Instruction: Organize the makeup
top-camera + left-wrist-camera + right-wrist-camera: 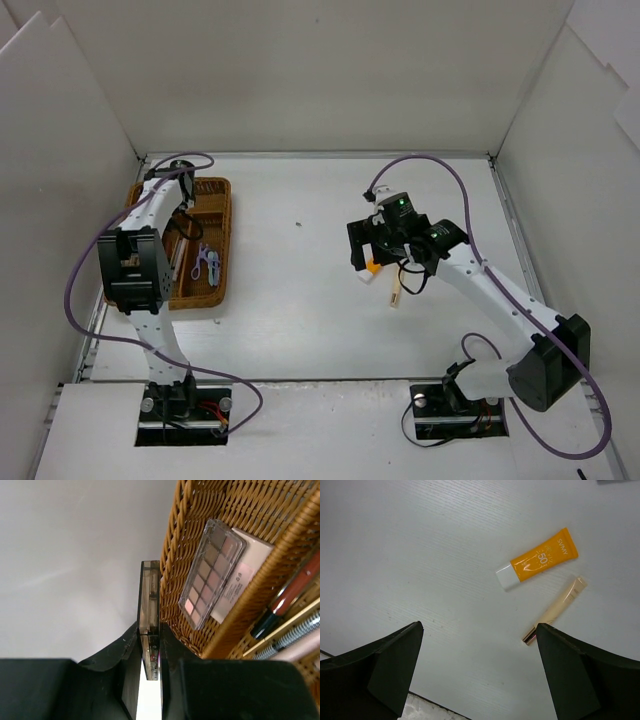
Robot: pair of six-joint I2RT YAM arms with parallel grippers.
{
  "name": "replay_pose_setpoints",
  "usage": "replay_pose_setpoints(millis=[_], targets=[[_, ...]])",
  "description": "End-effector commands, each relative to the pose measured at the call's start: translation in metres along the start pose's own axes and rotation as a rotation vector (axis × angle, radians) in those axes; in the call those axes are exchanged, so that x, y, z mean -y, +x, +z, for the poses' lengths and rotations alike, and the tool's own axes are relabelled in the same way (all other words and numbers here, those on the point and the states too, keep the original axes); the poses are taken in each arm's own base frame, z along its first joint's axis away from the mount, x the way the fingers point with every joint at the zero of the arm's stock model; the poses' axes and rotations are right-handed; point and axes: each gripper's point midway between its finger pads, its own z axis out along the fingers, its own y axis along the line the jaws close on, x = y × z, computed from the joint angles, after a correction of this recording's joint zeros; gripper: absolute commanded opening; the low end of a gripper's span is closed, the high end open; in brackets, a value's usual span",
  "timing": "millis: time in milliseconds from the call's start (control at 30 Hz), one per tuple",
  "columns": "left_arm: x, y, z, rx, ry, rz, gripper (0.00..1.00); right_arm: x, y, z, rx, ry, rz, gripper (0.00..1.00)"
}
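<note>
Your left gripper [149, 645] is clamped on a thin smoky translucent case [149, 595], held edge-on just outside the wall of the wicker tray [175, 580]. Inside the tray, the eyeshadow palette [211, 572] lies on a pale flat box [250, 565]. Your right gripper [479, 630] hangs above the table [420, 540] with its fingers spread wide, holding nothing. The orange tube [540, 560] and a beige tube [555, 610] lie near each other on the table, not touching.

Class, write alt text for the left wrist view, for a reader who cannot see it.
The left tool is shut on a thin smoky case, held on edge beside a wicker tray. In the tray, an eyeshadow palette lies on a pale box, with pencils alongside.
</note>
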Motion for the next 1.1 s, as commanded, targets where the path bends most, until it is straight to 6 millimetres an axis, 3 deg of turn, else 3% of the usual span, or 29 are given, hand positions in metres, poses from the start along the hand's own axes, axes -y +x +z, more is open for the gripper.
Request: replay_pose_setpoints(millis=[0, 200, 367, 633, 733, 933, 1033, 1067], targets=[[-0.005, -0.011, 0.011, 0.026, -0.01, -0.003, 0.01, -0.004, -0.022, -0.009, 0.052, 0.001, 0.015, 0.93], [0.002, -0.017, 0.029, 0.008, -0.019, 0.019, 0.12, -0.001, -0.023, -0.011, 0.047, 0.02, 0.014, 0.93], [0.005, -0.017, 0.039, -0.022, -0.013, 0.021, 0.26, 0.005, -0.018, -0.014, 0.035, 0.049, 0.005, 0.93], [-0.001, -0.025, 0.021, 0.02, 0.08, -0.061, 0.56, 0.014, -0.018, -0.017, 0.046, 0.096, 0.005, 0.93], [-0.002, -0.033, 0.0, 0.071, 0.144, -0.096, 0.65, 0.019, -0.019, -0.018, 0.053, 0.13, 0.009, 0.93], [0.007, -0.051, -0.066, 0.202, 0.366, -0.157, 0.78, 0.032, -0.019, -0.028, 0.095, 0.19, 0.044, 0.92], [0.031, -0.061, -0.125, 0.313, 0.635, -0.172, 0.81, 0.037, -0.022, -0.039, 0.135, 0.21, 0.066, 0.9], [0.041, -0.062, -0.157, 0.365, 0.78, -0.167, 0.81, 0.037, -0.023, -0.043, 0.146, 0.209, 0.069, 0.88]])
